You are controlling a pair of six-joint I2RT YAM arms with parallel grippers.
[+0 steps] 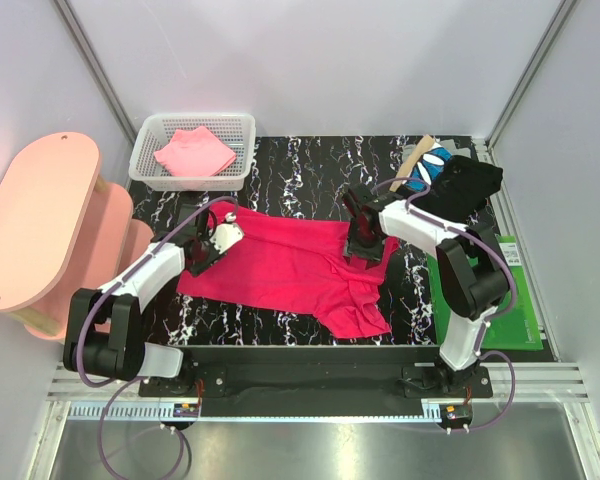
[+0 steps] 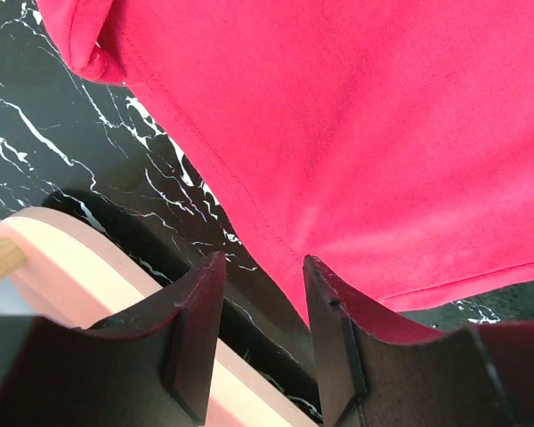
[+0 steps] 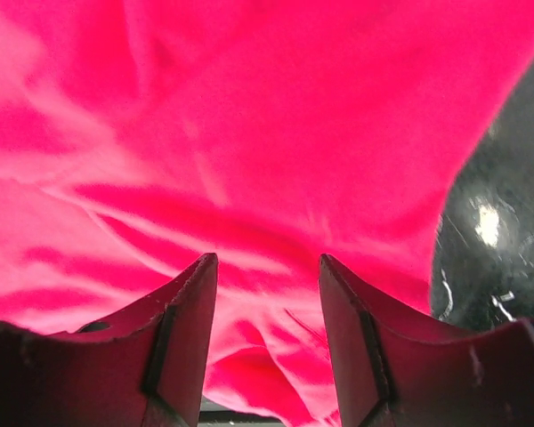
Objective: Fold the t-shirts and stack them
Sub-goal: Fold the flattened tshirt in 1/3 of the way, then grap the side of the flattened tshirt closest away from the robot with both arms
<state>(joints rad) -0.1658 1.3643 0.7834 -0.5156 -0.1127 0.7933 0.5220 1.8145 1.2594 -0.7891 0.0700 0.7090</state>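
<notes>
A crimson-red t-shirt [image 1: 290, 265] lies spread on the black marbled table [image 1: 300, 170], one sleeve trailing toward the front right. My left gripper [image 1: 202, 250] is open over the shirt's left edge; in the left wrist view [image 2: 262, 267] its jaws stand apart above the hem of the shirt [image 2: 356, 133] with nothing between them. My right gripper [image 1: 363, 248] is open over the shirt's right part; in the right wrist view [image 3: 267, 267] wrinkled red cloth [image 3: 249, 133] fills the frame below empty jaws. Folded black [image 1: 465, 185] and blue-with-white-marks [image 1: 432, 165] shirts are stacked at the back right. A folded pink shirt [image 1: 195, 152] lies in the basket.
A white mesh basket [image 1: 242, 125] stands at the back left. A pink stool [image 1: 35, 215] is beside the table's left edge, also in the left wrist view [image 2: 89, 276]. A green mat [image 1: 515, 300] lies at the right edge. White walls enclose the cell.
</notes>
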